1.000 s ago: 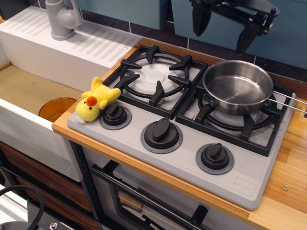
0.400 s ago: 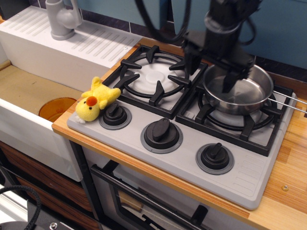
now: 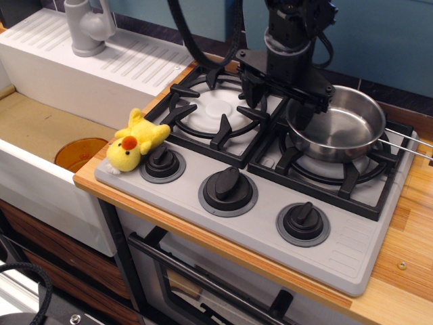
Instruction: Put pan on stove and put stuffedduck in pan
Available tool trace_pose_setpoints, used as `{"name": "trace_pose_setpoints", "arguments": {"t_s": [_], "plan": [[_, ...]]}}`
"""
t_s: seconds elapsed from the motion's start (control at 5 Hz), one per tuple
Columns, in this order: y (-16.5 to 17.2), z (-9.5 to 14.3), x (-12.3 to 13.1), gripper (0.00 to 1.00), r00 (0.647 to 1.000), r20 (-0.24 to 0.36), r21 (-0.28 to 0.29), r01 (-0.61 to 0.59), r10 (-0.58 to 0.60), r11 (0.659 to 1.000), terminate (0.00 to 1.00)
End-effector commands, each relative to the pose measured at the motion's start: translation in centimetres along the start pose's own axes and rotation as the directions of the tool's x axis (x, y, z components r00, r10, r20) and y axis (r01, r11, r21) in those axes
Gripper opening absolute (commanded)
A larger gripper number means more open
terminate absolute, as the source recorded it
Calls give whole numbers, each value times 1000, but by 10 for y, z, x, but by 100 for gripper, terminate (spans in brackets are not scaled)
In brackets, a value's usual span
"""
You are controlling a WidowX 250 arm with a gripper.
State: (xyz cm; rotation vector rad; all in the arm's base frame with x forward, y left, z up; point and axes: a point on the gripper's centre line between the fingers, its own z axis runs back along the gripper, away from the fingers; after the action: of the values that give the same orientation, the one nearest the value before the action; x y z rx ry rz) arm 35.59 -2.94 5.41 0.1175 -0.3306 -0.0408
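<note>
We see pan [image 3: 336, 126] on right burner of stove [image 3: 352, 254]; stuffedduck [image 3: 133, 143] at stove's left corner beside knob [image 3: 162, 161]; gripper [image 3: 279, 103] spread wide, empty, between burners

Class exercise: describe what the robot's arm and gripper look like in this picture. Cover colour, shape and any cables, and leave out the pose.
The arm is black, a blocky column. The gripper is black too: a wide crossbar with two finger prongs at its ends. Thick black cables loop down beside it. No markings can be made out.
</note>
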Motion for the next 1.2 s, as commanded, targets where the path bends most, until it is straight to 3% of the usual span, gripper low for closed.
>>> {"name": "trace_pose_setpoints", "arguments": {"t_s": [0.0,0.2,0.6,1.0], "plan": [[-14,-2,3,100,1000,2,-33,-27,27,999,0],[-19,-4,3,0,999,-30,-49,-29,27,998,0],[-24,1,3,0,999,-23,-41,-36,35,999,0],[-8,32,6,0,996,-60,54,-59,62,997,0]]}}
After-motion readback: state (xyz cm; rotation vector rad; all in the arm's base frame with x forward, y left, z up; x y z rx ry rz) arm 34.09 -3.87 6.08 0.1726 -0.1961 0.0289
